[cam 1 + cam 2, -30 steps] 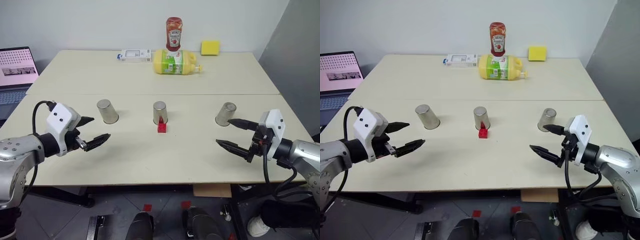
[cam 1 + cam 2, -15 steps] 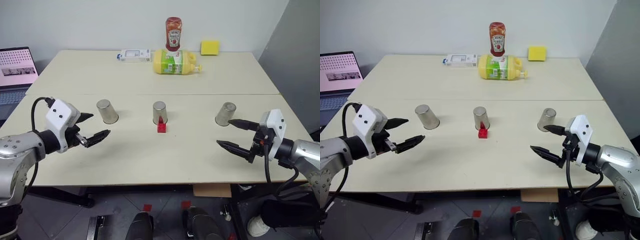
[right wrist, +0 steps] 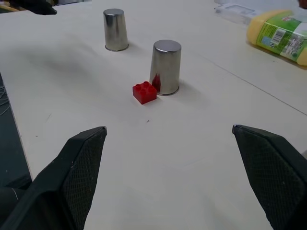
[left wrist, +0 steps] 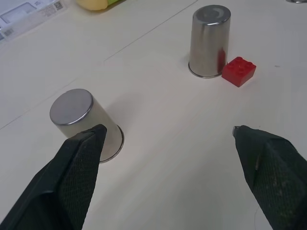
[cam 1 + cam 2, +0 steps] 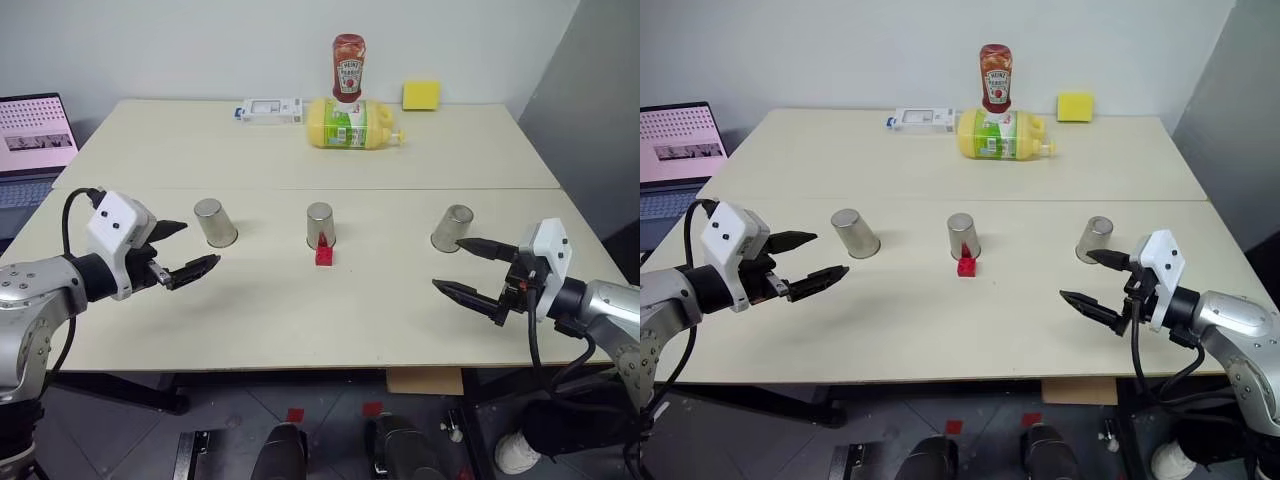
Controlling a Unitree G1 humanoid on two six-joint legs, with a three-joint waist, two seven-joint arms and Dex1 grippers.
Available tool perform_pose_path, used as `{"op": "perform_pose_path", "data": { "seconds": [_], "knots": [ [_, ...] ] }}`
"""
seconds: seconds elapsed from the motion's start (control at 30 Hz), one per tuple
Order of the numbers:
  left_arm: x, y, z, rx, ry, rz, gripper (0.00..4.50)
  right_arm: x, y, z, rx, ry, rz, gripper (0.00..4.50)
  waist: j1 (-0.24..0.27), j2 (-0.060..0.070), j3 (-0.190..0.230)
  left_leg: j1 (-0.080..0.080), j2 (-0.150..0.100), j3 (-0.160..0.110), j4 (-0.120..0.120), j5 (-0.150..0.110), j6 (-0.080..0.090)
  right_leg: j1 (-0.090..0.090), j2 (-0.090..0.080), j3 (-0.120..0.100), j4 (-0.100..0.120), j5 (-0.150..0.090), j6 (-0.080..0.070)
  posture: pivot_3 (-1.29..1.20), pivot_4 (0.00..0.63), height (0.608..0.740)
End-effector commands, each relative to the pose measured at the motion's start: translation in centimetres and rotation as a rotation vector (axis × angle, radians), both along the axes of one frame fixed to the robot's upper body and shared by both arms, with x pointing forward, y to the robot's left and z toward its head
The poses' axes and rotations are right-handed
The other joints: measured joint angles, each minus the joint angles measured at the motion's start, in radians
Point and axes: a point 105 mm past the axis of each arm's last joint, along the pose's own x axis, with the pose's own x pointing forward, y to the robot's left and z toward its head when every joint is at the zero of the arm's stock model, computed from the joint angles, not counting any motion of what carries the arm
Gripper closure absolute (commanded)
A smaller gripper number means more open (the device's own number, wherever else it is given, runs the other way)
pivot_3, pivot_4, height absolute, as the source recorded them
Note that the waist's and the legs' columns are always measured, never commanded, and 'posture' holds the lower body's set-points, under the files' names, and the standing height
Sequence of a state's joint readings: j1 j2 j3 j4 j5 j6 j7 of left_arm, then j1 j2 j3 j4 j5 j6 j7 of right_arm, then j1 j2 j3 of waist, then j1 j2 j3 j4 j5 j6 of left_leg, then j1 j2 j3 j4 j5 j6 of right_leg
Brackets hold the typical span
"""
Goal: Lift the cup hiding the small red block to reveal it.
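**On the table: red block already out in the open**

Just in front of the middle cup point(image 5: 319, 224) sits the small red block point(image 5: 324, 254), touching its base, uncovered. Two more cups either side: left cup point(image 5: 214, 221), right cup point(image 5: 451, 227), all upside down, probably set up as a shell game. Left gripper point(image 5: 183, 252) spread wide, hovering near the left cup, empty. Right gripper point(image 5: 470, 269) also spread, just beside the right cup, gripping nothing. Ketchup bottle point(image 5: 347, 67) way back.

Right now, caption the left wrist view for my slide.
Open left gripper faces two upturned cups; small red block sits exposed beside the farther cup.
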State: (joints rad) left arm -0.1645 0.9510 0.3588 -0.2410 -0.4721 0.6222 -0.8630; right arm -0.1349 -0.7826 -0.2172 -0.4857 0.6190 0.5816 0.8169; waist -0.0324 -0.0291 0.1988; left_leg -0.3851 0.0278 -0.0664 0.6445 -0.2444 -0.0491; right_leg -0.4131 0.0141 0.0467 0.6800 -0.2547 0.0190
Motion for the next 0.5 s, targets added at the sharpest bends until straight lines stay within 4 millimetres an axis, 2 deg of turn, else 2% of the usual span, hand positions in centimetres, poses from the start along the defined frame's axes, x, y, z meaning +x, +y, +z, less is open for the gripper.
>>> {"op": "perform_pose_path", "data": {
  "seconds": [0.03,0.5],
  "knots": [
    [-0.09,-0.12,1.32,-0.008,-0.051,-0.009,0.0,-0.19,0.42,1.04,0.011,-0.053,0.008,0.04,0.0,0.0,0.0,0.0,0.0,0.0,0.0,0.0,0.0,0.0,0.0,0.0,0.0,0.0,0.0,0.0,0.15,0.74],
    [0.02,-0.46,1.11,-0.002,-0.052,-0.021,0.0,0.23,0.58,0.96,-0.001,-0.056,0.022,0.04,0.0,0.0,0.0,0.0,0.0,0.0,0.0,0.0,0.0,0.0,0.0,0.0,0.0,0.0,0.0,0.0,0.15,0.74]
  ]
}}
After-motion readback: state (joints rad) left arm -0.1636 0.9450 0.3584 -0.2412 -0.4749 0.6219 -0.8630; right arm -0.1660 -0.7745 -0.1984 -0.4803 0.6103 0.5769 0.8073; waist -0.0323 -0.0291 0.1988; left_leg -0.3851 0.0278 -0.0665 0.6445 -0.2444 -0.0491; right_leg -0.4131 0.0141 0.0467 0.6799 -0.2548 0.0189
